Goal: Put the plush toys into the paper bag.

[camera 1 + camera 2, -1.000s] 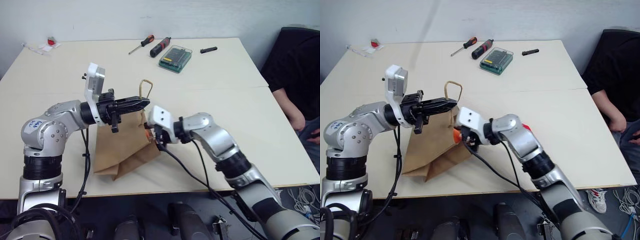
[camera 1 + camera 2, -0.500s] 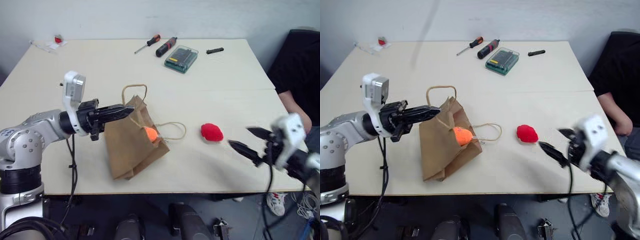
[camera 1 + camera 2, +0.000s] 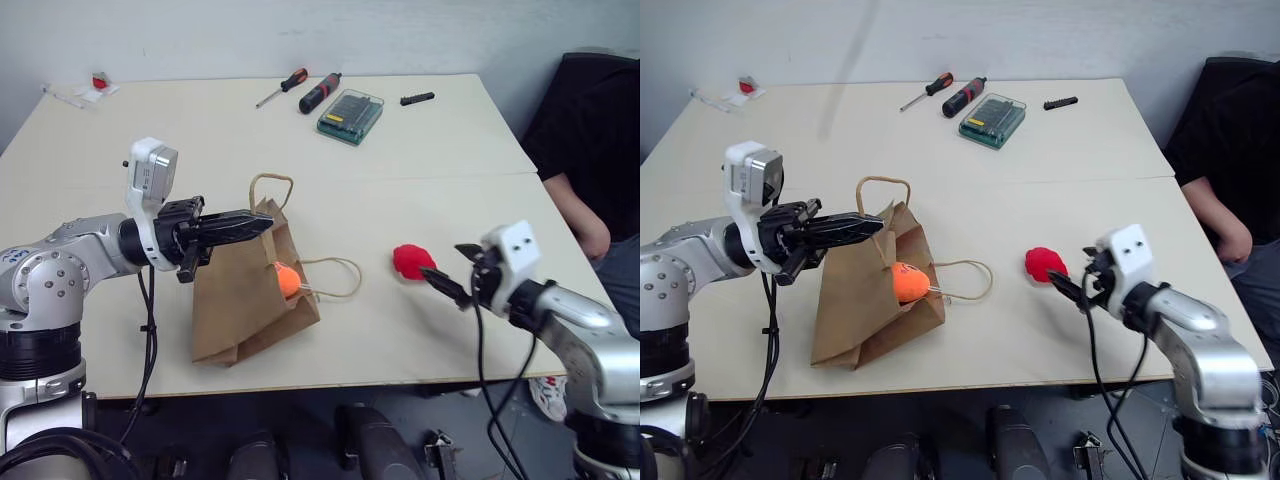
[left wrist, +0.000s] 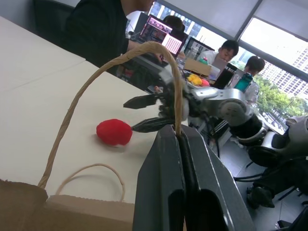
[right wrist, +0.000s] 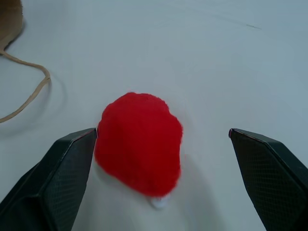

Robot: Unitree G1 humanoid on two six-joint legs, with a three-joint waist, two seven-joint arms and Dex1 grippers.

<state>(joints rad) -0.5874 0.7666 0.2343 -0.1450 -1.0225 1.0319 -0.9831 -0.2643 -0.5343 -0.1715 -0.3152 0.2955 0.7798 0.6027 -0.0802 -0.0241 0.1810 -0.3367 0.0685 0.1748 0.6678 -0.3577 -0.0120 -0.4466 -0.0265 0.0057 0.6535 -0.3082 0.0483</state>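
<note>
right gripper (image 5: pixel 159 159) wide, red toy (image 5: pixel 138 142) just ahead between its jaws, nearer this arm | left gripper (image 4: pixel 179 144) pinching bag (image 3: pixel 250 290) handle (image 4: pixel 72 110); orange toy (image 3: pixel 287 279) at mouth

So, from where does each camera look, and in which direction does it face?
Left eye and right eye views: on the head, facing forward and down over the table, the paper bag and both arms.
Left wrist view: along the left hand, shut on the bag's handle, facing the right hand.
Right wrist view: between the open fingers of the right hand, facing the red toy.
All views share the red toy; the head views also show the orange toy at the bag's mouth.
</note>
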